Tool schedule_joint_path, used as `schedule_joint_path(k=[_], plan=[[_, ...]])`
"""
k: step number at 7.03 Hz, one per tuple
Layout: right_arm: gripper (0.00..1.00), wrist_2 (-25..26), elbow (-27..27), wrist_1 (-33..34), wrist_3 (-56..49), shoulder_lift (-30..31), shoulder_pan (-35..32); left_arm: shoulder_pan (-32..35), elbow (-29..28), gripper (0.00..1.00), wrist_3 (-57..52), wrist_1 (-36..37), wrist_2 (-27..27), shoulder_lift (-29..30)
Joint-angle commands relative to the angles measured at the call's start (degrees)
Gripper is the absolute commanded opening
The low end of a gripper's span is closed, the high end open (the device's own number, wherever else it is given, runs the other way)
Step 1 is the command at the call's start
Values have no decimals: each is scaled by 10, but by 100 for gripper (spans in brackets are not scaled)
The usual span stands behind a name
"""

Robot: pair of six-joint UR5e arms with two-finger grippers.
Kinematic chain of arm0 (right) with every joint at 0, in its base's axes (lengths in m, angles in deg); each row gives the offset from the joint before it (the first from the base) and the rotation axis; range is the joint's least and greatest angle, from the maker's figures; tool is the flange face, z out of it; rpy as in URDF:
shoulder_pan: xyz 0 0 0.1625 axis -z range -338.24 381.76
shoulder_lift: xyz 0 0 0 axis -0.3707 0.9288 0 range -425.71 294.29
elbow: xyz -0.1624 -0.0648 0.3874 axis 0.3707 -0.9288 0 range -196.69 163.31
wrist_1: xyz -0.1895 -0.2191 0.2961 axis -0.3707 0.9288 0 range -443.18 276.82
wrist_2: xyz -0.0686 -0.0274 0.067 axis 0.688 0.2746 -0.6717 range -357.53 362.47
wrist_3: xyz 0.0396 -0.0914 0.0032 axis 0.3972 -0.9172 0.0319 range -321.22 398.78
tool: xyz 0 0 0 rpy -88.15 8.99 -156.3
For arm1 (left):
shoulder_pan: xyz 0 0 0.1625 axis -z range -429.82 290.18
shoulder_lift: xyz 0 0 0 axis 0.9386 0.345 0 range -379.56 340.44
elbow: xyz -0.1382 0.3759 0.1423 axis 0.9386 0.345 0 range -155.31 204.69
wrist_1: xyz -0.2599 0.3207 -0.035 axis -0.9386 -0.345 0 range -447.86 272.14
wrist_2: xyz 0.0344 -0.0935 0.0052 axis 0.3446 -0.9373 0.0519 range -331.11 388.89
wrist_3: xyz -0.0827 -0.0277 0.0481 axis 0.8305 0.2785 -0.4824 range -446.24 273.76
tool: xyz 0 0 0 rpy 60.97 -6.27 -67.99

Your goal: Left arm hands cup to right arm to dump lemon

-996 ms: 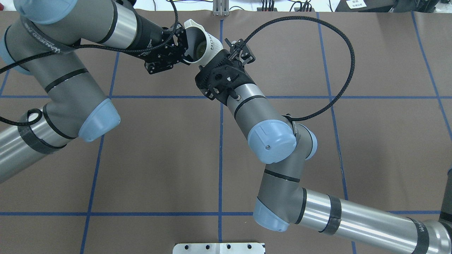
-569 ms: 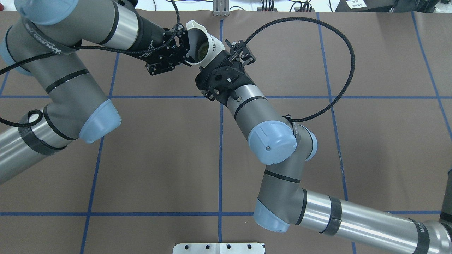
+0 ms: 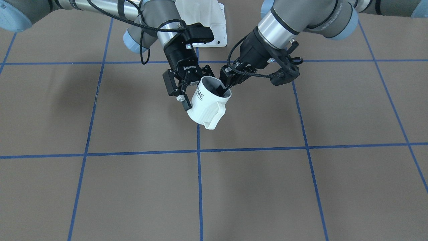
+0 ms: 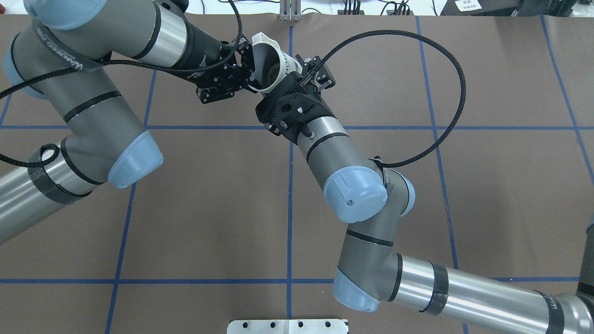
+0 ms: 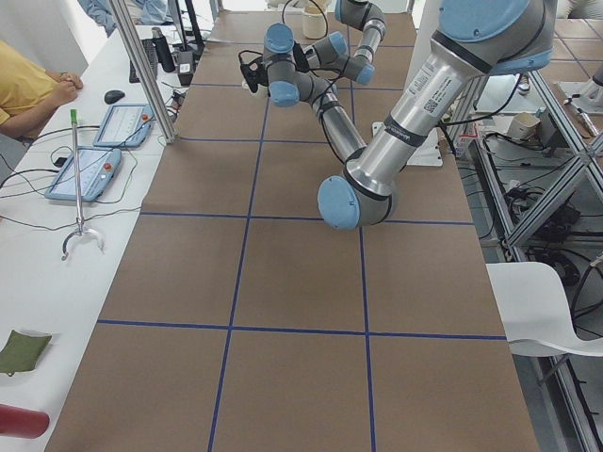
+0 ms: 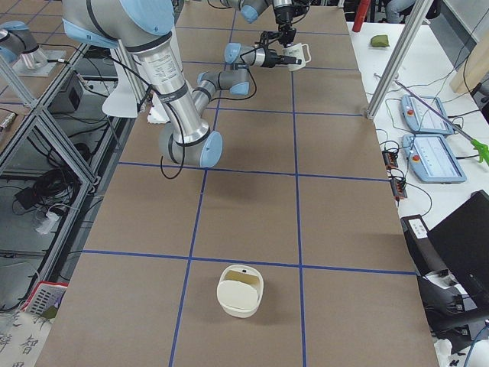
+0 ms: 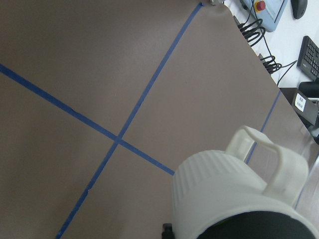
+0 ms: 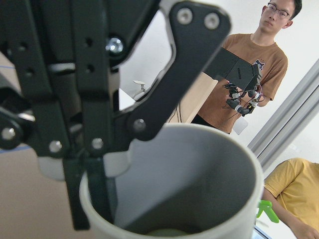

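Hanging tilted, the cup (image 3: pixel 205 107) sits rim-pinched in the left gripper (image 3: pixel 224 87) (right gripper (image 3: pixel 195 88) spread wide around it).

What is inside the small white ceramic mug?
One finger of the left gripper reaches inside the mug; a yellow-green thing shows at the bottom, mostly covered by the wall.

Cup (image 3: pixel 205 103) hangs mid-air over far-centre bench (image 3: pixel 301 187), crowded on the robot side: L hand (image 3: pixel 224 87) at the rim w/ one finger inside, R hand (image 3: pixel 195 87) astride the wall. Below it + toward operator edge: bare bench, open room. R arm's cable loop (image 4: pixel 457 79) bulges out over its own side. White tub (image 6: pixel 240 290) sits well apart at the R end. Posts (image 6: pixel 393 65) stand along operator edge.
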Motion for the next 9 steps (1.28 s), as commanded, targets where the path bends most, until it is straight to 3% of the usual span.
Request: schedule_joint_path(k=[1, 4, 5, 6, 7, 9], plan=[[97, 0, 1, 0, 0, -1, 0, 0, 0, 0, -1, 18, -8, 10], [97, 4, 1, 0, 0, 1, 0, 0, 1, 0, -2, 18, -9, 10], [85, 3, 1, 1, 0, 3, 1, 0, 1, 0, -6, 18, -22, 9], [36, 6, 1, 1, 1, 10, 9, 1, 1, 56, -20, 16, -26, 9], [0, 6, 2, -3, 10, 11, 17, 2, 4, 100, -38, 17, -23, 8], [0, 6, 7, -3, 55, 25, 17, 20, 4, 100, -74, 19, -43, 3]])
